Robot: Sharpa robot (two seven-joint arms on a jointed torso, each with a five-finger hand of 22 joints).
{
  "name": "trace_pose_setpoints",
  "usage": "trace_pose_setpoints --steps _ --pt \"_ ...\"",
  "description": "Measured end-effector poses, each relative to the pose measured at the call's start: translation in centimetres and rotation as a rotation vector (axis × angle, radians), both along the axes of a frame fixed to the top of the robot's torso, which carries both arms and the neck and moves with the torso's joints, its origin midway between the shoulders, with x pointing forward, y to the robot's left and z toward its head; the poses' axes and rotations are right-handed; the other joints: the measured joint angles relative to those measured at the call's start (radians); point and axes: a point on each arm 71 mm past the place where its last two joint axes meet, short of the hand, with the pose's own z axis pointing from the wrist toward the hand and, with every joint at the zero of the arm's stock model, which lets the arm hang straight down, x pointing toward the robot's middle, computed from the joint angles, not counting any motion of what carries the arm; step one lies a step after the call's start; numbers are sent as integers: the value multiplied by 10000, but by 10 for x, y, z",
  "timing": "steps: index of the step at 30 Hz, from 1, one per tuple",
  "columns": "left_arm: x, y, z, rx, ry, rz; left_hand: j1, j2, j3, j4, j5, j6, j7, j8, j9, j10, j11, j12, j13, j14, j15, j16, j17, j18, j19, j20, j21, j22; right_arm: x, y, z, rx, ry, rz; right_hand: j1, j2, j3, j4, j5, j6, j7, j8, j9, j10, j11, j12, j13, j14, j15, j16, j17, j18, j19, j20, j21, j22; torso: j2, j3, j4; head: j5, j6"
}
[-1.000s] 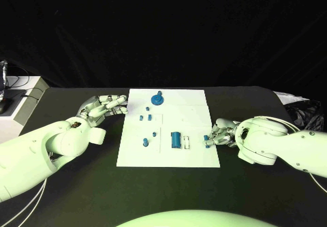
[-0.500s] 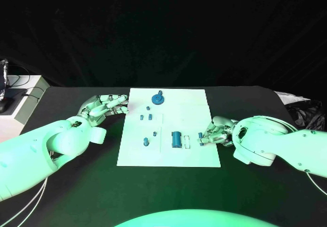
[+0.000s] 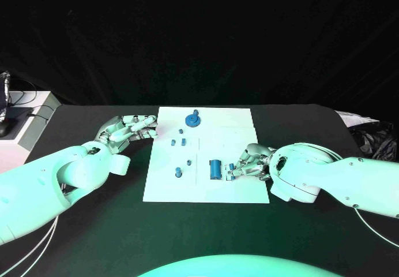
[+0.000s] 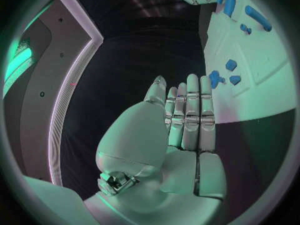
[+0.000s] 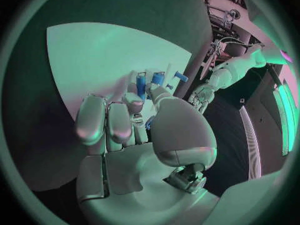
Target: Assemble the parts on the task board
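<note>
**Black table, white board, dark room**

We see a black table (image 3: 100, 231) under a dark backdrop, with a pale cabinet (image 3: 21, 135) at its far left corner. The white task board (image 3: 224, 130) lies mid-table, carrying small blue parts (image 3: 215, 169); we read no writing on it. Our left hand (image 3: 129, 128) hovers empty beside the board's left edge, fingers straight. Our right hand (image 3: 249, 163) sits curled over the board's right side; we cannot tell whether it grips a part.
</note>
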Motion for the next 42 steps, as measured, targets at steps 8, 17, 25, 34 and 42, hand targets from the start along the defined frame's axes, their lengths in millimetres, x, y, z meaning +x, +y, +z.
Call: trace_pose_setpoints --steps 8,17,25,34,42 --pt "0 0 0 1 9 -15 -28 -28 14 68 0 0 0 0 0 0 0 0 0 0 0 0 1 0 0 0 0 -42 0 4 -5 60 133 29 -25 -26 92 -93 58 1 -1 -11 47 1 -1 0 -1 0 0 0 -2 -1 0 1 0 -1 1 6 2 55 -32" --pt "0 0 0 7 14 -27 -40 -40 14 68 0 0 0 0 0 0 0 0 0 0 0 0 1 1 0 0 -38 -62 1 4 -6 74 148 16 -23 -23 68 -141 59 3 -4 -12 40 1 -1 -1 -11 1 1 0 -2 -3 -1 1 0 -2 1 7 -8 95 -51" --pt "0 0 0 6 17 -37 -40 -40 14 68 0 1 0 0 0 1 0 0 0 0 0 0 2 0 0 0 -38 -62 4 3 -6 143 25 -55 125 124 -565 -777 -241 -41 -140 30 100 2 0 -44 -62 4 2 -40 -16 -3 -1 1 -48 -2 -6 12 -10 97 -48" --pt "0 0 0 10 22 -39 -39 -40 55 109 0 1 0 0 0 1 0 0 0 1 -1 0 -7 0 0 0 -38 -108 6 2 -6 266 -146 -168 80 218 -560 -1243 -978 -7 -201 -9 -868 3 0 -44 -62 4 2 -40 -47 -4 -1 2 -132 -3 -5 8 -8 112 -46" --pt "0 0 0 13 25 -40 -39 -40 55 109 0 1 0 0 0 1 0 0 0 1 -1 0 -7 1 0 0 -38 -127 6 1 -6 370 -224 -294 81 215 -1387 -1024 -1264 130 -129 1 -1494 36 -3 -44 -79 20 16 -40 -47 -3 -1 1 -132 -4 -5 8 -12 124 -64"
